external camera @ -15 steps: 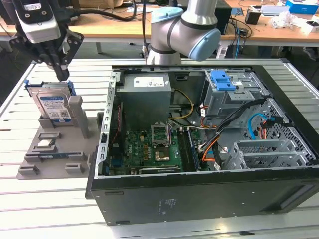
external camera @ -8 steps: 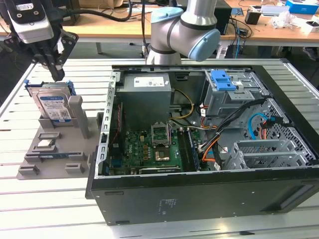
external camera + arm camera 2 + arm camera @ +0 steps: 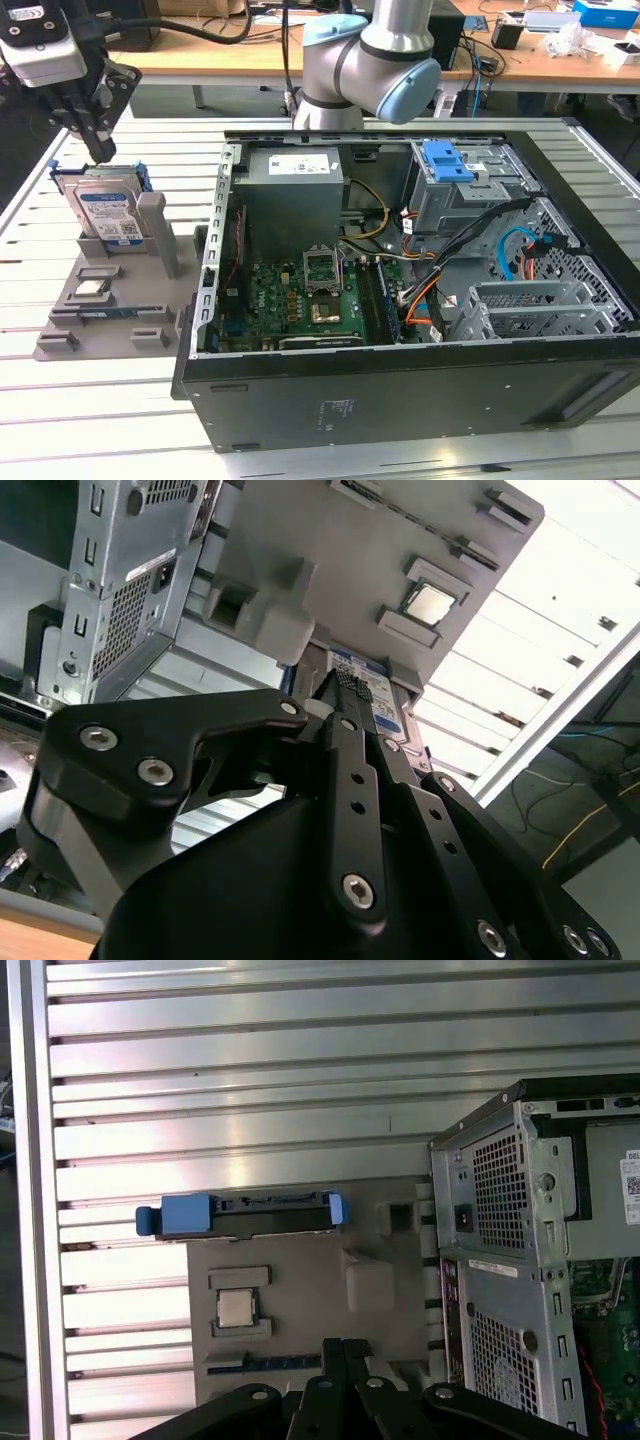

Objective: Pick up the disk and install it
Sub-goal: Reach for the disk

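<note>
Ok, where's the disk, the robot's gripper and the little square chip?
the disk (image 3: pixel 108 216): exterior view, on its white-and-blue label.
gripper (image 3: pixel 100 152): exterior view, at its black lower tip.
square chip (image 3: pixel 235 1308): first wrist view, on its shiny top.

A ribbed aluminium bench (image 3: pixel 250 1080) is seen from above. On it a grey tray (image 3: pixel 300 1325) is laid just beside a computer case (image 3: pixel 500 1260). The disk (image 3: pixel 270 1215), framed by its blue caddy, is stood on edge along one side of the tray. A processor chip (image 3: pixel 237 1308) and a memory stick (image 3: pixel 265 1363) are seated in recesses. The black end effector (image 3: pixel 345 1360) is seen near the top of the disk.
</note>
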You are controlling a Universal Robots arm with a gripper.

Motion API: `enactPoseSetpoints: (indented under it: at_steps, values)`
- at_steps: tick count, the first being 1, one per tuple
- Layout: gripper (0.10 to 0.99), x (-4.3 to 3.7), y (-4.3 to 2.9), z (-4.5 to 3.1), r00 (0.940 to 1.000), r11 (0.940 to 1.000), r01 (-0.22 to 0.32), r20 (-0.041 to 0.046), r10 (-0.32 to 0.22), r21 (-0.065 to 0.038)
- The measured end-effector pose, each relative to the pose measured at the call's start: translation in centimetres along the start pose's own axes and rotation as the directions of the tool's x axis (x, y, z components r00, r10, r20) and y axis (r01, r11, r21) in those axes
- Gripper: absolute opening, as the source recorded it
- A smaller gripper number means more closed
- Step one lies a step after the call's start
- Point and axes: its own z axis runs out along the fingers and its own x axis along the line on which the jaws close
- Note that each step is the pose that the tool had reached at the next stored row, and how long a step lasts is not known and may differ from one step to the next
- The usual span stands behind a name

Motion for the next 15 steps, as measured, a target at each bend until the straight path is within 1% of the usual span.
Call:
enactPoseSetpoints:
  at_steps: [1, 2, 6, 11, 13, 15]
  values:
    - [0.102, 0.55, -0.04, -0.01, 1.0, 1.0, 0.0, 0.0001, 0.0, 0.0]
    - [0.102, 0.88, -0.06, -0.02, 1.0, 1.0, 0.0, 0.0001, 0.0, 0.0]
    - [0.102, 1.68, -0.12, -0.04, 1.0, 1.0, 0.0, 0.0, 0.0, 0.0]
    - [0.102, 2.96, -0.22, -0.07, 1.0, 1.0, 0.0, 0.0, 0.0, 0.0]
    - [0.102, 3.96, -0.29, -0.1, 1.0, 1.0, 0.0, 0.0, 0.0, 0.0]
    - [0.102, 4.58, -0.34, -0.11, 1.0, 1.0, 0.0, 0.0001, 0.0, 0.0]
